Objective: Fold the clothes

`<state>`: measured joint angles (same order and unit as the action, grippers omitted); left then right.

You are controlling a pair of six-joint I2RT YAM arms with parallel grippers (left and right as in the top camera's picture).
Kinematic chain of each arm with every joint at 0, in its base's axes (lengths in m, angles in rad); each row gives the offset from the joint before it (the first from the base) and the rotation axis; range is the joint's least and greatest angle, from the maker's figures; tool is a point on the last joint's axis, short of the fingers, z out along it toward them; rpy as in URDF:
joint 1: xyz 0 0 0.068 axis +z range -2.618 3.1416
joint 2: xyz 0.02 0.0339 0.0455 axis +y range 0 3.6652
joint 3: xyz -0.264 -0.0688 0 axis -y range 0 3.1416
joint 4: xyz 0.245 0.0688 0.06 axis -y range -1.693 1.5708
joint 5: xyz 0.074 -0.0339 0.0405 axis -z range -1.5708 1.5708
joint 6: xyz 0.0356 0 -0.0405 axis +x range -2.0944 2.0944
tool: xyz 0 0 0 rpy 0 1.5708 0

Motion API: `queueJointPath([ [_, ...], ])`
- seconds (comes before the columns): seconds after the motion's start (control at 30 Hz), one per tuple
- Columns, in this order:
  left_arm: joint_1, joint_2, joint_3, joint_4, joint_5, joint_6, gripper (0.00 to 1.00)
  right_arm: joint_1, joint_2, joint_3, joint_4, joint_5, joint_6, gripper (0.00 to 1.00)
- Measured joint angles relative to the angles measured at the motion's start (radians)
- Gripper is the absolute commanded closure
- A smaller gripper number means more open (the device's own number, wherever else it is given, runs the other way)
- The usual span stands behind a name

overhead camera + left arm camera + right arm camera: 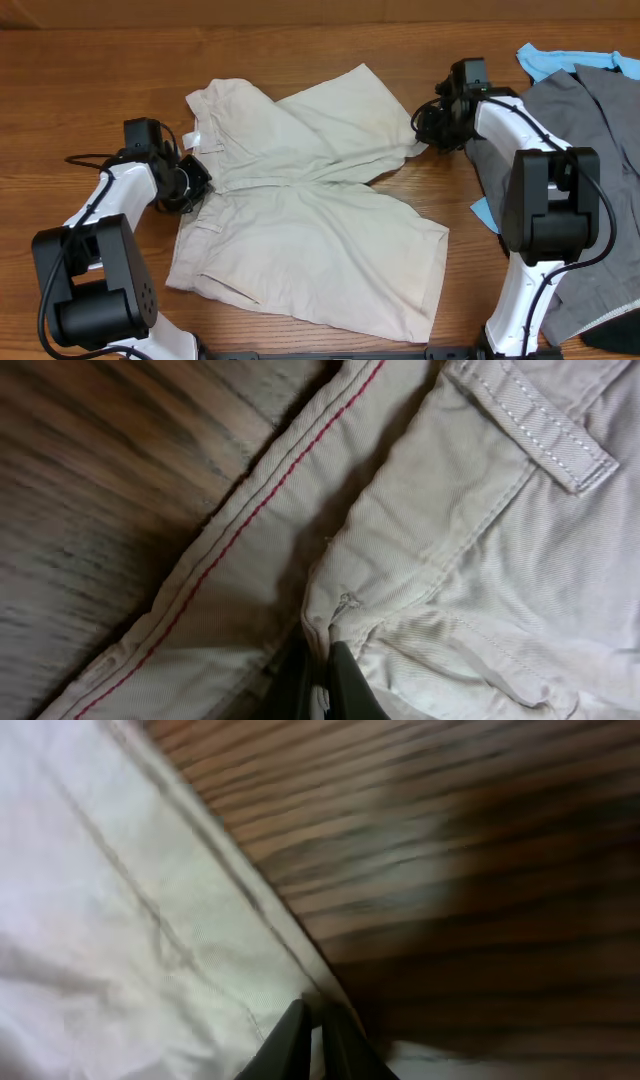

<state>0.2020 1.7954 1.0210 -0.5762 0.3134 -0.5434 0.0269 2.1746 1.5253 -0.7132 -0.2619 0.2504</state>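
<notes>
Shorts [300,210] (beige, flat) pinched by left pincer [200,178] at waistband [230,530], right pincer [426,135] at leg hem [215,855].

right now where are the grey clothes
In the overhead view the grey clothes lie at the right edge, partly under the right arm, over a blue cloth, right of the beige shorts.

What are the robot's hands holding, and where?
Both pinch the shorts: left gripper at the waist edge, right gripper at a leg hem.
</notes>
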Motion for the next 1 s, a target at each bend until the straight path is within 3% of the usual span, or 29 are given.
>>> queueJointPath([
  [0.3, 0.087, 0.000, 0.001, -0.002, 0.005, -0.005, 0.96, -0.194, 0.003, 0.008, -0.021, 0.026, 0.042, 0.94],
  [0.5, 0.087, 0.000, 0.001, -0.001, 0.009, -0.005, 0.96, -0.196, 0.005, 0.013, -0.029, 0.014, 0.041, 0.95],
  [0.73, 0.087, 0.000, 0.003, -0.051, 0.017, -0.002, 0.96, -0.196, 0.031, 0.023, -0.062, -0.201, -0.049, 0.96],
  [1.0, 0.088, 0.000, 0.042, -0.068, -0.032, 0.034, 0.96, -0.196, 0.019, 0.025, -0.238, -0.226, -0.115, 0.95],
])
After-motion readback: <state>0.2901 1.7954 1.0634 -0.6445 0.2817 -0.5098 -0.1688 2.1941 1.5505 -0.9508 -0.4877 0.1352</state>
